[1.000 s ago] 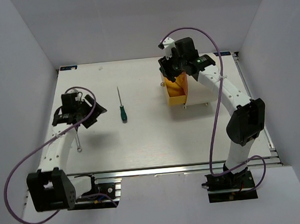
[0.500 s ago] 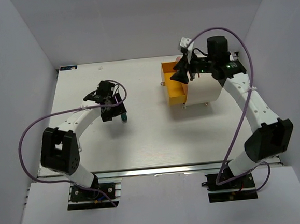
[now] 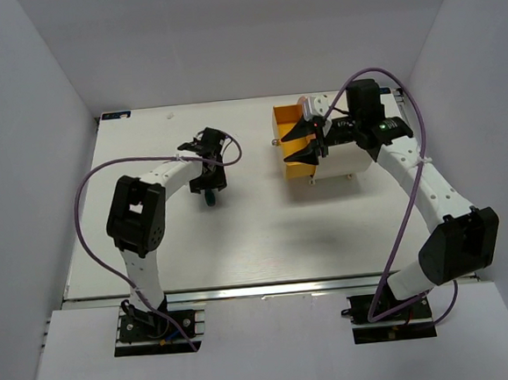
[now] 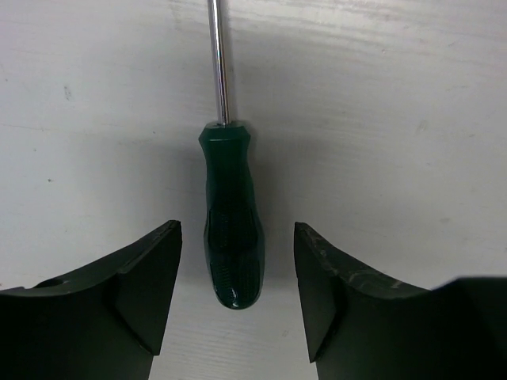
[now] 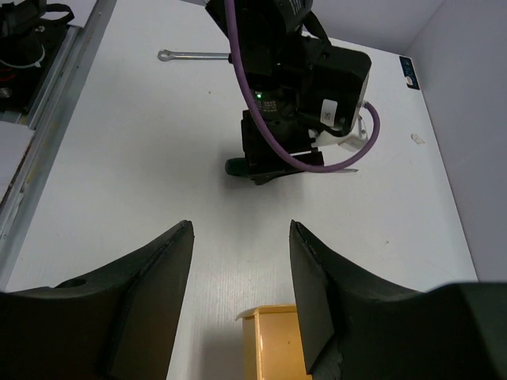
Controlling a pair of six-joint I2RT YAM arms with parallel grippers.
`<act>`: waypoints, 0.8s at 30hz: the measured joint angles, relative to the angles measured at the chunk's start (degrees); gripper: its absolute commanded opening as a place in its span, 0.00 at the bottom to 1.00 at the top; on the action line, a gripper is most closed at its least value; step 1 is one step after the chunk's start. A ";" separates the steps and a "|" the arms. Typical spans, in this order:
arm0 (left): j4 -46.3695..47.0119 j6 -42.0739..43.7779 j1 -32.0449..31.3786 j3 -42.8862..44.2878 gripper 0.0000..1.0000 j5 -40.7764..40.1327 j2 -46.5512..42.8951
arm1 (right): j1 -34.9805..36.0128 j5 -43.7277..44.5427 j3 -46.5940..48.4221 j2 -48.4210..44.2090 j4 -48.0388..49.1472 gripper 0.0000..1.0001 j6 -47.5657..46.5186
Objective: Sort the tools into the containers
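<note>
screwdriver (image 4: 230, 214): dark green handle, thin metal shaft, lying flat on the white table (image 3: 266, 233), left of centre.
screwdriver vs jaws: the butt half of the handle sits between the two fingers, roughly centred; bare table shows on both sides, so no contact. The shaft points straight out past the fingertips.
left gripper (image 4: 238, 237): jaws apart, wider than the handle, gripping nothing.
right gripper (image 5: 240, 233): jaws apart, nothing between them, positioned over the orange drawer (image 3: 297, 158).
orange drawer: open top, against the left side of the white drum (image 3: 350, 152).
wrench (image 5: 194, 55): silver, flat on the table, beyond the left arm in the right wrist view, apart from the screwdriver.
</note>
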 measured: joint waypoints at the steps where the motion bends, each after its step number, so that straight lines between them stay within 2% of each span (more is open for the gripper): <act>1: -0.07 0.17 -0.33 0.07 0.63 -0.37 0.66 | 0.00 -0.11 -0.79 -0.22 0.63 0.58 0.22; 4: -0.63 0.87 -0.61 0.00 0.56 -1.20 2.23 | 0.00 -0.33 -2.97 -1.03 2.05 0.58 1.42; 5: -0.70 1.09 -0.59 -0.11 0.49 -1.33 2.47 | -0.02 -0.35 -3.32 -1.25 2.43 0.58 1.73; 10: -0.46 2.45 -0.59 -0.72 0.39 -1.97 2.54 | -0.50 -1.03 -3.67 -1.75 5.01 0.58 4.22; 14: 1.38 4.39 -0.59 -2.19 0.30 -1.92 1.70 | -1.29 -1.57 -4.28 -1.86 7.89 0.57 7.04; 15: 2.16 5.01 -0.59 -2.84 0.23 -1.84 1.31 | -1.51 -1.62 -4.37 -1.86 8.33 0.57 7.61; 18: 4.92 7.15 -0.59 -5.68 0.16 -0.52 -0.50 | -2.16 -1.92 -4.44 -1.86 9.81 0.57 9.16; 24: 8.61 10.62 -0.46 -12.92 0.15 4.22 -6.19 | -3.43 -2.45 -6.01 -2.56 12.26 0.57 11.50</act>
